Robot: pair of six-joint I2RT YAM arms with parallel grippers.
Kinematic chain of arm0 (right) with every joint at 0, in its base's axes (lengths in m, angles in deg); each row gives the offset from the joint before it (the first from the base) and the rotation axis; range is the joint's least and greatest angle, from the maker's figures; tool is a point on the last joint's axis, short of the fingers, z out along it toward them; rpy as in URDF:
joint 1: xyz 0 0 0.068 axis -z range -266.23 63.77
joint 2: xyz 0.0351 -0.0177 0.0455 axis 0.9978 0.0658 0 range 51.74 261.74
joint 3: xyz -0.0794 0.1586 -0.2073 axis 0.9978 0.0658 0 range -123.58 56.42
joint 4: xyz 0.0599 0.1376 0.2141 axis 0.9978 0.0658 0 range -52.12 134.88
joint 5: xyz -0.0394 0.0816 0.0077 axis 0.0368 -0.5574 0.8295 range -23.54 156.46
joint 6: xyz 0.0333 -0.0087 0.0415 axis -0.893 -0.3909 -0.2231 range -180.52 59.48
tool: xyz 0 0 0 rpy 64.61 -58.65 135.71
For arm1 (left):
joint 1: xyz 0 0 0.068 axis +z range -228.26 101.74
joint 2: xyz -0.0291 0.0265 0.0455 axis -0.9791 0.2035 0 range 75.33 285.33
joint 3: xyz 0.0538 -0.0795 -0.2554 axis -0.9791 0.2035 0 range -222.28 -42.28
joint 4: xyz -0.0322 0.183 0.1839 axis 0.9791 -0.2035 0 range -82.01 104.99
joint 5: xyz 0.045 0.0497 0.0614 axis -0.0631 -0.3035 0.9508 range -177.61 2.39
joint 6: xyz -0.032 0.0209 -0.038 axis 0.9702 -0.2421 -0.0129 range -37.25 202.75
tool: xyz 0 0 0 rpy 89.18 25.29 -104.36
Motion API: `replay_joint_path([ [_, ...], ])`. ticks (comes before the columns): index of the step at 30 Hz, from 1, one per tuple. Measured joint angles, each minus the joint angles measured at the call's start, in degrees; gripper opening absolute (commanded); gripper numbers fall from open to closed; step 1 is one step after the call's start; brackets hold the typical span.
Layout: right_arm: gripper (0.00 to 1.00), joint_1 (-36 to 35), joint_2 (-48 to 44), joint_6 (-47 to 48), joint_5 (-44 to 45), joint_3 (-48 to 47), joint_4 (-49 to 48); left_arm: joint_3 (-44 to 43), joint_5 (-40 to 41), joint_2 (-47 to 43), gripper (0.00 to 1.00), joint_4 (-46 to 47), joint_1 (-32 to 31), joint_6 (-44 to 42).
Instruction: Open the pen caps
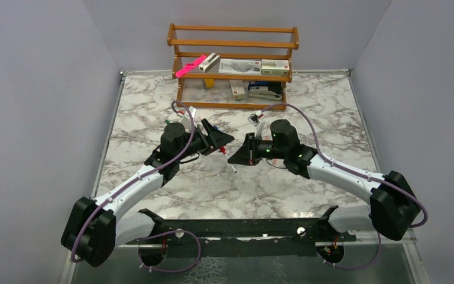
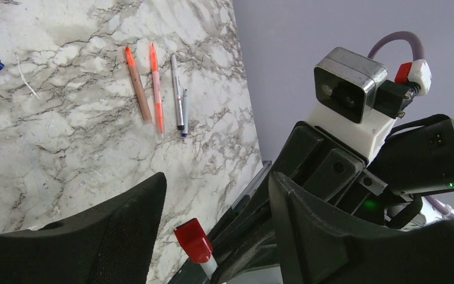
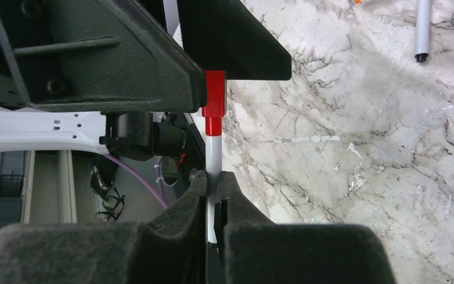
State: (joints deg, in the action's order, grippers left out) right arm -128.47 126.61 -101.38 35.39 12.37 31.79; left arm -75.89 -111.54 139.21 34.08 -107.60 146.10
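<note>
In the middle of the desk, the two hands meet. The right hand is clamped tight on the white pen. From its wrist camera the pen stands straight from 6 to 12 o'clock, with the red cap at the 12 end. From above, the cap end points to 11 o'clock instead. The left hand has its fingers apart, one on each side of the red cap. Only the left wrist camera shows four more pens lying side by side at 11 o'clock. Only the top camera shows the wooden shelf at 12 o'clock.
</note>
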Motion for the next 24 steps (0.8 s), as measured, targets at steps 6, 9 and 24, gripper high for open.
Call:
replay_joint_path([
  [6, 0.01, 1.1, -0.7, -1.2, -0.3, 0.3, -1.0, 0.0, 0.2, 0.0, 0.58, 0.2, -0.1, 0.5],
  [9, 0.01, 1.9, -1.1, -1.6, -0.3, 0.3, -1.2, 0.0, 0.4, 0.0, 0.54, 0.2, -0.4, 0.6],
  [24, 0.01, 3.3, -0.9, -2.4, -0.4, 0.3, -1.2, -0.2, 1.1, 1.8, 0.07, 1.4, -2.4, 0.9],
])
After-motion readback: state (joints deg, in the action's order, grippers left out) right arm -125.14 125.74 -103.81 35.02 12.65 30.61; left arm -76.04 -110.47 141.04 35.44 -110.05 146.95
